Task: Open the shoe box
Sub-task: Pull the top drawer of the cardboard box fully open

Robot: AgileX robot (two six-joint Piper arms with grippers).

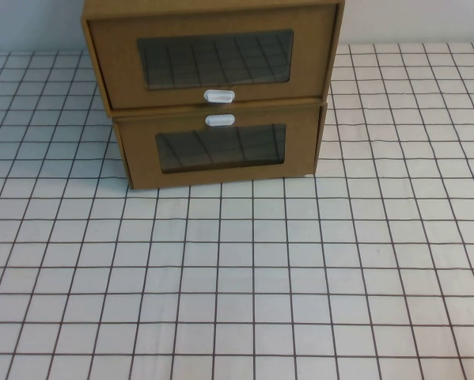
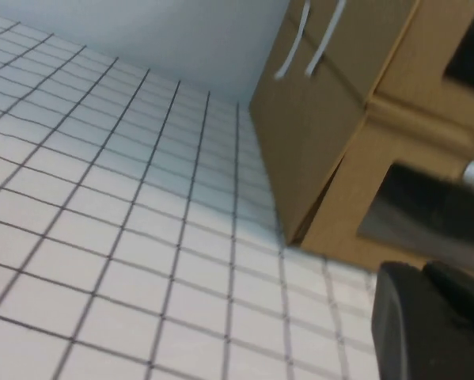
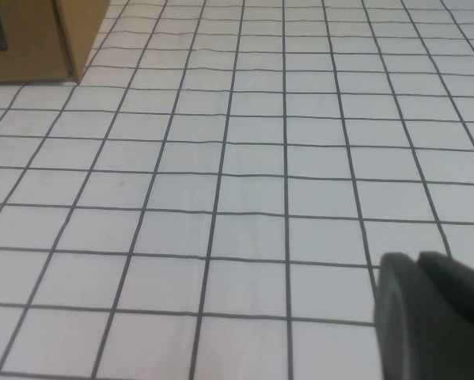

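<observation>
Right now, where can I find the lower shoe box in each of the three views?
High view: lower shoe box at far centre-left, under the upper box; no end effector visible.
Left wrist view: its windowed front just beyond the left end effector.
Right wrist view: only a corner, far from the shut right end effector.
Shared landmark: the gridded table cover.

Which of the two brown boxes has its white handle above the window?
The lower box, on the table; the upper box's handle sits below its window. Left pincer hovers beside the boxes, right pincer over the table.
</observation>
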